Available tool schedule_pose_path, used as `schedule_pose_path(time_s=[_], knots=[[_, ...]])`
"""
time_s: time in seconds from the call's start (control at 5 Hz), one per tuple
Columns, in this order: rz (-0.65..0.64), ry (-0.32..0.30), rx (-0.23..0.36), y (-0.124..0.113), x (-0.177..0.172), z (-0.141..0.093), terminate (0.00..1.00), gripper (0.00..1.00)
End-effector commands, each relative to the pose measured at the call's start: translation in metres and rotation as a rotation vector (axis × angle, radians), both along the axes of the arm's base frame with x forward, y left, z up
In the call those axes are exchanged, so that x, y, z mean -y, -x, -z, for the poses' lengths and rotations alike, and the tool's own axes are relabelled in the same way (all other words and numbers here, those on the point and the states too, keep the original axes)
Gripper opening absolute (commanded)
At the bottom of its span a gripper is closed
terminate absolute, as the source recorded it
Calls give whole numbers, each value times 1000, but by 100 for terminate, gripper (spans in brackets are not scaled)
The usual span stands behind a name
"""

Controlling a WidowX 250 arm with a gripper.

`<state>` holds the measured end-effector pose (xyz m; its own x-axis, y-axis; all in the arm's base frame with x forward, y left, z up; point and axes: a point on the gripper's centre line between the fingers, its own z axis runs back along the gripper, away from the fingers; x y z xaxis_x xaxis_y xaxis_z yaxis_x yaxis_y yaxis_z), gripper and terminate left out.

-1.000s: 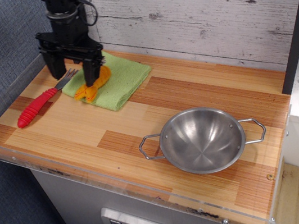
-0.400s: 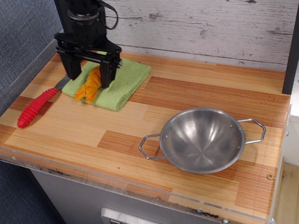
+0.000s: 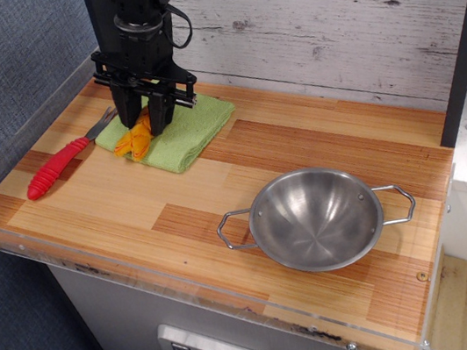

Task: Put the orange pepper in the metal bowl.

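Tool (image 3: 146, 124) now lower, fingers narrowed around orange pepper (image 3: 136, 138)

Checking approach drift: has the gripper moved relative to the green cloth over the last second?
Yes. The gripper shifted slightly right, staying over the orange pepper, and its jaws have narrowed around it.

One fixed view, high and off the front corner.
You look down at an angle across the whole surface (image 3: 218, 186) toward the plank back wall (image 3: 326, 27); mid-distance, arm cropped at the top edge.
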<state>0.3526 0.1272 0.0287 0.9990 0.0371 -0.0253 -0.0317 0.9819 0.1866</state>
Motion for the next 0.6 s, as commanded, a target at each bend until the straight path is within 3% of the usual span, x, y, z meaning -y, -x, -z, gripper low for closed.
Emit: schedule_pose_path(time_s=[0.0,0.4], knots=[[2,-23,53,-1,0,-27,0,0],[-22,-36,169,24,8,-99,0,0]])
